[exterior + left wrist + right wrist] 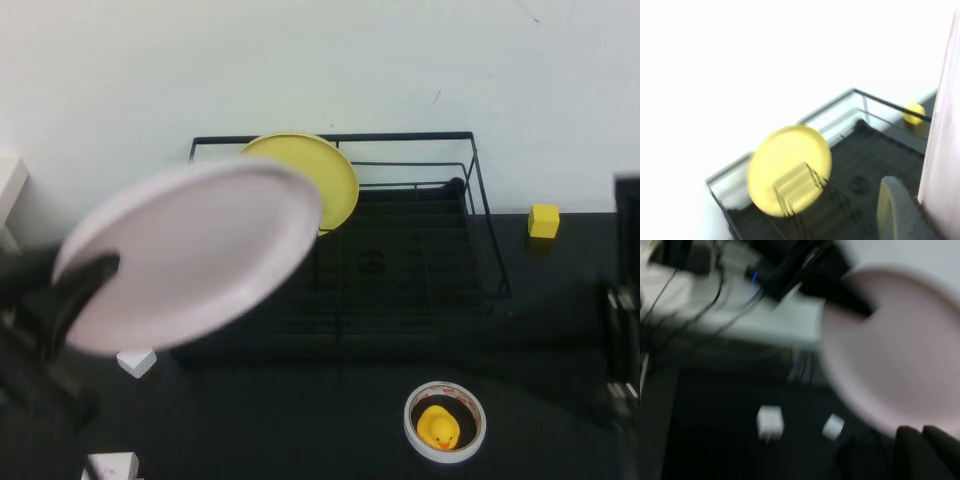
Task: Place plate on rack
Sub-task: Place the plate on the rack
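The pale pink-white plate (pixel 190 250) hangs tilted in the air over the left front corner of the black wire rack (pixel 484 205). My left gripper (pixel 95 275) is shut on the plate's left rim. In the left wrist view the plate's edge (pixel 945 125) stands beside one finger (pixel 895 210), with the rack (pixel 875 145) below. The plate also shows in the right wrist view (pixel 900 350). My right gripper (pixel 622 330) is on the move at the table's right edge, away from the rack, its dark fingertips (pixel 912 440) close together and empty.
A yellow plate (pixel 325 175) stands upright in the rack's back left slots. A yellow cube (pixel 543 220) sits right of the rack. A tape roll with a yellow duck inside (pixel 444 420) lies in front. White blocks (pixel 136 360) (pixel 112 467) lie at front left.
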Controlling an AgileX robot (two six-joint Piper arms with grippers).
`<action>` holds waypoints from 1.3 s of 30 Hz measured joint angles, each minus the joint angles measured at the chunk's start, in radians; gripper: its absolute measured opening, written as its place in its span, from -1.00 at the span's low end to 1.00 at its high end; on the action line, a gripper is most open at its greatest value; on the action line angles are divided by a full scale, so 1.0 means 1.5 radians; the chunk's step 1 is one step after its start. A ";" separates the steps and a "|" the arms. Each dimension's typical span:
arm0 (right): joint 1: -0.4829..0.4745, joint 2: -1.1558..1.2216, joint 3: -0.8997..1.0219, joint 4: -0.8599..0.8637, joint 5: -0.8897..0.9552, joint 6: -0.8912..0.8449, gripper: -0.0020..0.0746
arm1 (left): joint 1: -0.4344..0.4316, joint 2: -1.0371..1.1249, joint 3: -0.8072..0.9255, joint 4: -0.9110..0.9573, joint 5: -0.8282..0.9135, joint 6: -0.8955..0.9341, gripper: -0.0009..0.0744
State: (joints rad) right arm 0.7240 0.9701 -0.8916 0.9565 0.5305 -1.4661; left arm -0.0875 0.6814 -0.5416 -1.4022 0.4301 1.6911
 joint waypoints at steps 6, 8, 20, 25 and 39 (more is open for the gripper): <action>0.000 -0.033 0.000 -0.371 0.170 0.241 -0.95 | 0.000 0.132 -0.106 -0.042 -0.010 0.099 -0.73; 0.000 -0.036 0.003 -0.476 0.232 0.323 -0.95 | 0.000 0.181 -0.143 -0.043 -0.005 0.150 -0.73; 0.000 -0.123 0.117 -0.651 0.296 0.472 -0.95 | 0.000 0.459 -0.353 -0.043 0.075 0.399 -0.73; 0.000 -0.193 0.164 -0.679 0.276 0.472 -0.95 | 0.000 0.562 -0.428 -0.043 0.075 0.433 -0.73; 0.000 -0.357 0.310 -0.799 0.255 0.567 -0.95 | -0.002 0.784 -0.566 -0.085 0.031 0.567 -0.73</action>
State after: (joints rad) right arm 0.7240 0.4347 -0.4264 -0.2417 0.9124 -0.6152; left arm -0.0899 1.8580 -1.3904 -1.5294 0.4773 2.5411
